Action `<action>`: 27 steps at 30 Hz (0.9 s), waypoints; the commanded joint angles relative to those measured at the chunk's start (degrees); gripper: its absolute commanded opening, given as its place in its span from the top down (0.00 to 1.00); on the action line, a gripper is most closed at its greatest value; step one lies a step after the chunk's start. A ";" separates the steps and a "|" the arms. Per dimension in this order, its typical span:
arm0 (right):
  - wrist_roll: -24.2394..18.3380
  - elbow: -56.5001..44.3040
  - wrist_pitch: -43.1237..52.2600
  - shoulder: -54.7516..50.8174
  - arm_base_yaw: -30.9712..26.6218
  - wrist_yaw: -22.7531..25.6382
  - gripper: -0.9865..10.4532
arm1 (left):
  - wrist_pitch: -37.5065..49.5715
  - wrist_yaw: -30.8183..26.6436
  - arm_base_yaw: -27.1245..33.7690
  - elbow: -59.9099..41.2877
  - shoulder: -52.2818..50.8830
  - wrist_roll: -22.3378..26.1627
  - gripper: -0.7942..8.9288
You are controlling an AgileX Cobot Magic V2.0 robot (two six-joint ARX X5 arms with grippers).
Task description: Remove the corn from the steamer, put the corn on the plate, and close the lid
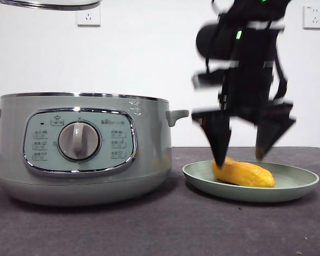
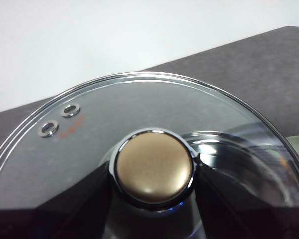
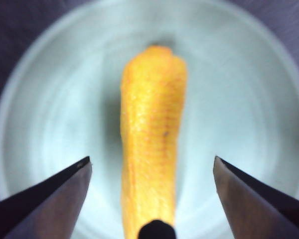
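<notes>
The right gripper (image 1: 239, 153) hangs with its jaws spread wide and empty, one tip on either side of the corn (image 1: 244, 174), which lies directly beneath it on the plate (image 1: 296, 191). In the right wrist view the cob (image 3: 152, 144) runs straight down the gap between the jaws, clear of both, lying flat near the middle of the plate (image 3: 244, 74). Beyond the plate, on the side away from this gripper, stands the steamer (image 1: 80, 149), open at the top.

The left gripper (image 2: 154, 199) is closed on the knob (image 2: 153, 167) of the lid (image 2: 139, 114), one jaw pressed to each side of it; in the front view only the lid's chrome rim (image 1: 48, 5) shows, high above the steamer.

The lid is the thing left to handle. It is likely stiff, fairly heavy for its grip point, and breakable, being glass with a smooth metal edge. The knob looks like the only sound hold: central, so the lid hangs level. It probably needs lowering squarely so the rim seats on the steamer without knocking.
</notes>
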 commanded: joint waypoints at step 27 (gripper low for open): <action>0.55 -0.13 -9.03 -30.47 -2.23 0.57 0.56 | 8.50 10.51 -2.62 0.59 25.97 -4.04 0.93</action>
